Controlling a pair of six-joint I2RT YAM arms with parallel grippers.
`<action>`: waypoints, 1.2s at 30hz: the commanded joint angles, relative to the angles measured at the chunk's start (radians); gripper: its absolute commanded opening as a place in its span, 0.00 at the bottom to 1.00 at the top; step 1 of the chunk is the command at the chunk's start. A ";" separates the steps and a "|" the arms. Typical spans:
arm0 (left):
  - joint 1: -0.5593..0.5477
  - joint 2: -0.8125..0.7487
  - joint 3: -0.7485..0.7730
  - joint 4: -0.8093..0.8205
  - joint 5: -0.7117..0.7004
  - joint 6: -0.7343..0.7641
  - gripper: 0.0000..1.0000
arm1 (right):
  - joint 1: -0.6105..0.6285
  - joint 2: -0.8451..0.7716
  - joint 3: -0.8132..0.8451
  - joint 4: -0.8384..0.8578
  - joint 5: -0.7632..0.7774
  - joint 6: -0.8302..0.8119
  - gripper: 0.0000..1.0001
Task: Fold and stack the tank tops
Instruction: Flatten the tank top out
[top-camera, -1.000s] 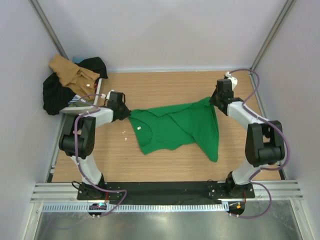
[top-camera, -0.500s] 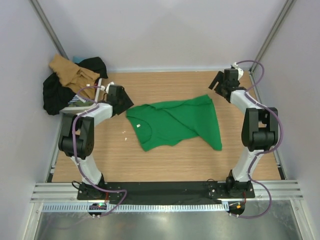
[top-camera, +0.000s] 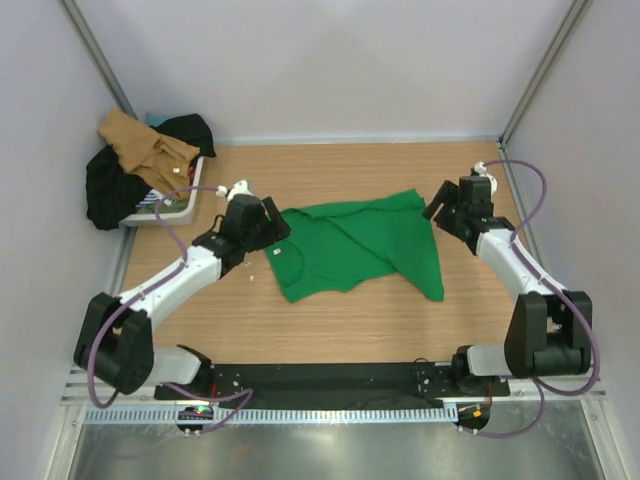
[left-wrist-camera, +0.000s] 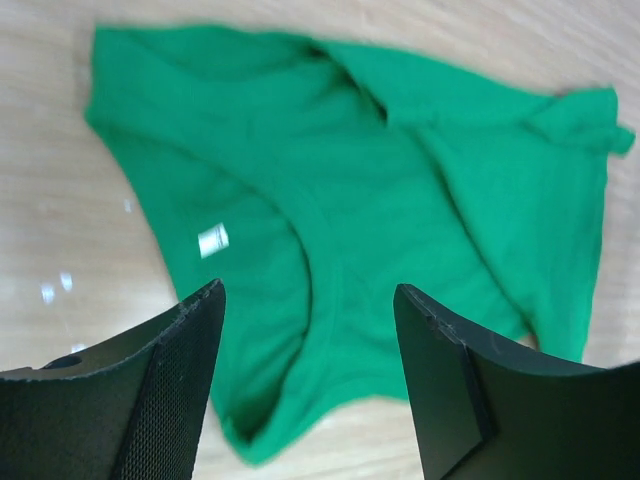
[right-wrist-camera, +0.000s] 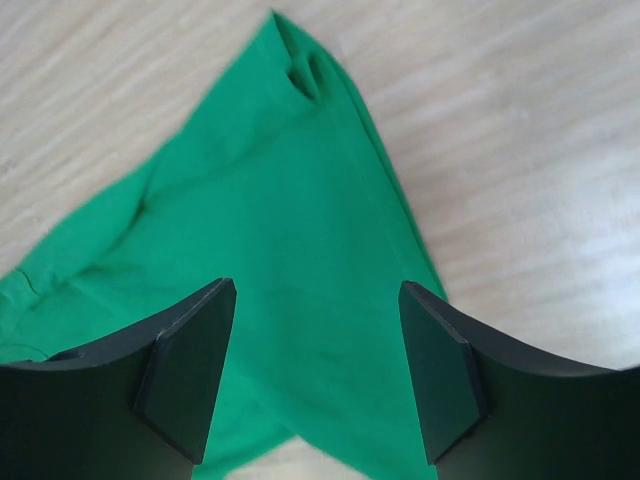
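Observation:
The green tank top (top-camera: 350, 250) lies crumpled and partly folded over itself on the wooden table, neckline and white label (left-wrist-camera: 212, 240) toward the left. My left gripper (top-camera: 277, 227) hovers open over its left end; in the left wrist view the green cloth (left-wrist-camera: 330, 200) shows between the spread fingers (left-wrist-camera: 180, 370), held by nothing. At the right end my right gripper (top-camera: 438, 211) is open too, and the green cloth (right-wrist-camera: 290, 230) lies below its fingers (right-wrist-camera: 440, 370). The tan tank top (top-camera: 140, 145) sits bunched on a pile at the back left.
Black clothing (top-camera: 110, 185) lies heaped with the tan top over a white tray (top-camera: 182, 208) at the back left corner. Two small white scraps (top-camera: 250, 266) rest on the table near the left gripper. Walls close in the table on three sides.
Both grippers opened and let go of the green top, which dropped flat onto the table. Both arms pulled back and then swung in over the garment's ends.

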 joint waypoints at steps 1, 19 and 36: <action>-0.065 -0.110 -0.098 -0.084 -0.016 -0.052 0.69 | 0.001 -0.094 -0.066 -0.124 0.014 0.079 0.73; -0.286 -0.241 -0.283 -0.311 -0.044 -0.224 0.66 | 0.010 -0.309 -0.346 -0.425 0.025 0.237 0.70; -0.288 -0.025 -0.257 -0.147 -0.076 -0.214 0.60 | 0.013 -0.166 -0.383 -0.270 0.008 0.243 0.10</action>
